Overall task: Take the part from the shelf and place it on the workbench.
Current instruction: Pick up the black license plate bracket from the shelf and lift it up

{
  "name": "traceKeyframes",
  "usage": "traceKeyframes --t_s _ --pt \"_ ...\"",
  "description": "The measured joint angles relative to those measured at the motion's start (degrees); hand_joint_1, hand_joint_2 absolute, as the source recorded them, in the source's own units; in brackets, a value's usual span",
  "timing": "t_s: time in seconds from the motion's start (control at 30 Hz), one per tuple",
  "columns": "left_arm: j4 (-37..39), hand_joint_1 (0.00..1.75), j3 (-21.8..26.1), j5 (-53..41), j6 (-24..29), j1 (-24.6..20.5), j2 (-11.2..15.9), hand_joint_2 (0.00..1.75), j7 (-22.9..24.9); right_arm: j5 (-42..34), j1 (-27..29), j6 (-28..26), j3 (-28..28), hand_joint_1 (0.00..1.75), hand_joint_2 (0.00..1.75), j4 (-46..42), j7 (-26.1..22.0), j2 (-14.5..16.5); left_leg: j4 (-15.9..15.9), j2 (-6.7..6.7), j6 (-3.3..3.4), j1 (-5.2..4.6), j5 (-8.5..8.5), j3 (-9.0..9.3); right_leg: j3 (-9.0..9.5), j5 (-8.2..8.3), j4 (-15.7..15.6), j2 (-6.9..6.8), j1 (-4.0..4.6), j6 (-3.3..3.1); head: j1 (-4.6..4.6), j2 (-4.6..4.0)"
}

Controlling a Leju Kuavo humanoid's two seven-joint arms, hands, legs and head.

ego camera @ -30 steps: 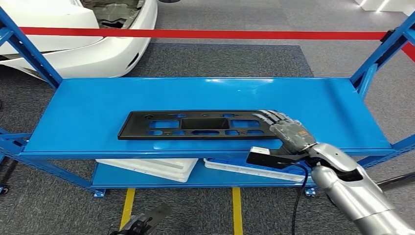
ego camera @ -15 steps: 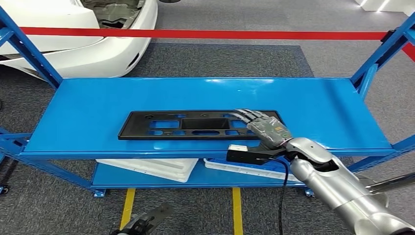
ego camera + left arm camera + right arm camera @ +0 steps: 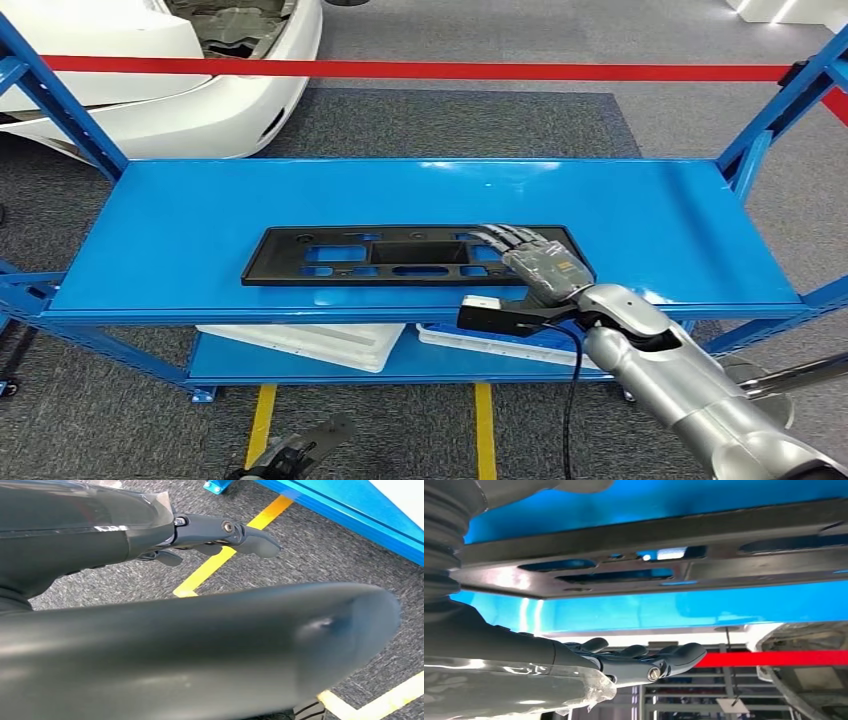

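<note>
part (image 3: 400, 255): a long, flat black plastic panel with cut-out windows, lying flat on the top deck of the shelf, near its front edge and a little left of centre
part's right end: covered by the right hand; in the right wrist view the panel (image 3: 664, 555) runs across the blue deck with its windows showing blue through them
right hand (image 3: 535, 262): held above the right end of the part, fingers stretched out clear of its top face and pointing toward the far left; in the right wrist view the fingers (image 3: 644, 660) are straight and apart, not wrapped round any edge, so I judge it holds nothing yet
left hand (image 3: 220, 532): hanging low by the floor, fingers loosely extended, nothing in it
shelf (image 3: 650, 220): blue steel rack, glossy deck; white trays (image 3: 310, 340) on the lower level
beyond: a red barrier tape (image 3: 420, 69) and a white car body (image 3: 150, 80) behind the rack
risk, grip: a hand lying flat on top can only press; on a glossy deck the panel would likely slide instead of lifting
risk, balance: held at one end alone, the long panel would droop or twist out
risk, edge: a push toward the front lip could tip it onto the floor
</note>
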Motion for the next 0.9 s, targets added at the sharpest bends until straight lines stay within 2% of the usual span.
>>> traceKeyframes --t_s 0.3,0.9 --pt "0.0 0.00 -0.2 0.5 0.0 0.0 0.0 0.00 0.0 4.6 -1.2 -5.0 0.0 0.00 1.75 4.7 1.8 0.0 0.0 0.00 0.00 0.00 0.00 0.00 0.00 0.00 0.0 0.01 0.00 0.00 0.01 0.00" --pt "0.0 0.00 -1.1 0.9 0.2 0.0 0.0 0.00 0.3 5.3 -1.2 -8.8 -1.7 0.00 1.75 11.8 1.8 0.2 0.0 0.00 0.00 0.00 0.00 0.01 -0.01 0.00 0.0 0.03 0.00 0.00 0.00 0.00"
